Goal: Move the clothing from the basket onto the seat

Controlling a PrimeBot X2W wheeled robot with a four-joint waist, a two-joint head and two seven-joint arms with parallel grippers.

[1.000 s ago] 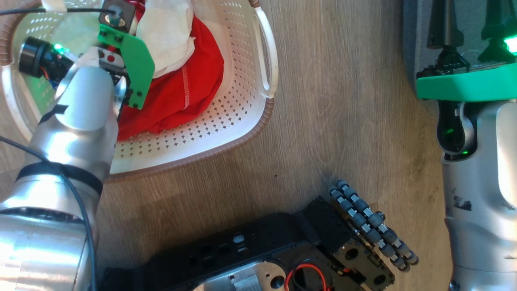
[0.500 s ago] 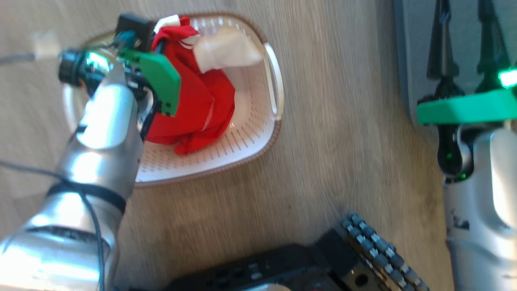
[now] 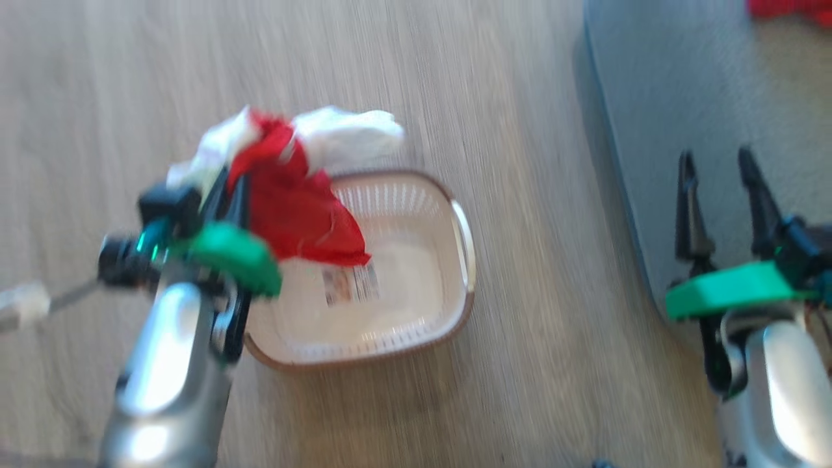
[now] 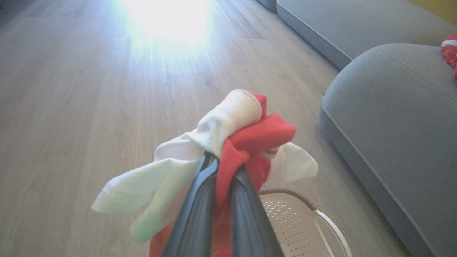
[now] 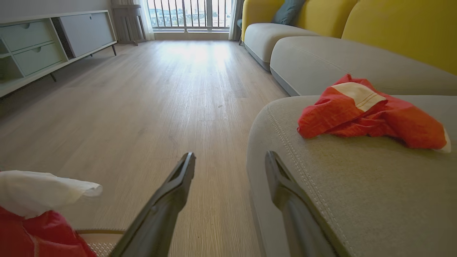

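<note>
My left gripper (image 3: 235, 190) is shut on a bundle of clothing (image 3: 296, 208), red fabric with white pieces, held up above the left end of the basket (image 3: 463, 260). In the left wrist view the bundle (image 4: 246, 135) bulges out of the pinched fingers (image 4: 200, 210), with the basket (image 4: 296, 221) below. A paper label (image 3: 351, 285) shows on the basket's floor. My right gripper (image 3: 720, 170) stands open and bare over the edge of the grey seat (image 3: 682, 84). Another red garment (image 5: 367, 114) lies on the seat (image 5: 357, 192), ahead of the open right gripper (image 5: 230, 160).
Wooden floor (image 3: 520, 97) lies between basket and seat. The seat belongs to a sofa with yellow backrests (image 5: 396, 32) and more grey cushions (image 5: 321, 60) behind. A low cabinet (image 5: 46, 39) stands far left by a window.
My left gripper has shut on the clothing and lifted it out of the basket, uncovering the label. The head camera has risen and shifted. The right gripper stays open.
</note>
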